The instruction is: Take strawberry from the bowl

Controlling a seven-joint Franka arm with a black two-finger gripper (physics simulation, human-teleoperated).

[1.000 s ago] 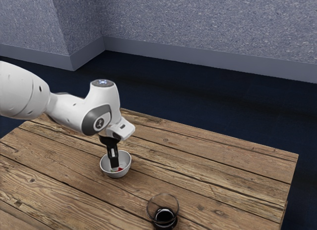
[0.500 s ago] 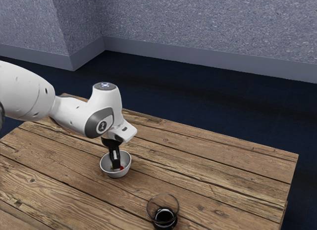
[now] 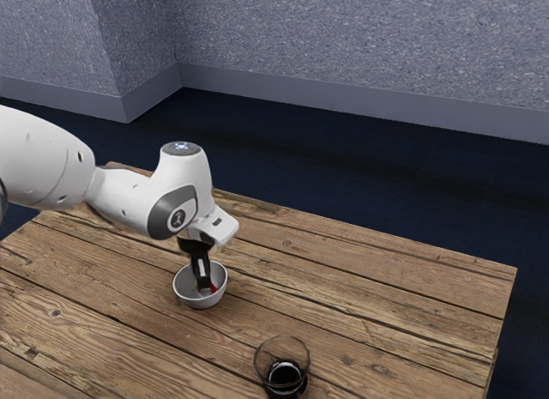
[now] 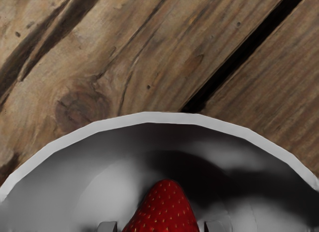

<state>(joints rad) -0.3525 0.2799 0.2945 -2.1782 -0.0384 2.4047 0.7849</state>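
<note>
The white arm (image 3: pixel 124 193) comes in from the left side of the exterior view. It bends down toward a small bowl (image 3: pixel 199 303), a bit left of the middle and in the lower half of that view. The black tool (image 3: pixel 205 289) points down, and its end is inside the bowl. I can't tell if the tool is pinching the strawberry (image 4: pixel 164 212) or is just around it.

The strawberry is in the bowl. In the exterior view it is a little bit of red just beside the right side of the tool's end. In the wrist view it is big and bright red, with tiny light seeds, and its pointy end faces the bowl's pale rim. The inside of the bowl is gray, with dark shadows near the strawberry.

The bowl sits on a brown wood counter (image 3: pixel 386 300) made of long boards. Dark lines run between the boards, and a round knot (image 4: pixel 82 110) shows in the wood near the bowl. A clear glass (image 3: pixel 283 341) with a very dark drink (image 3: pixel 285 380) in it stands at the bottom middle of the exterior view, well apart from the bowl. Behind are a dark blue floor (image 3: pixel 343 167) and a speckled blue-gray wall (image 3: pixel 360 39).
</note>
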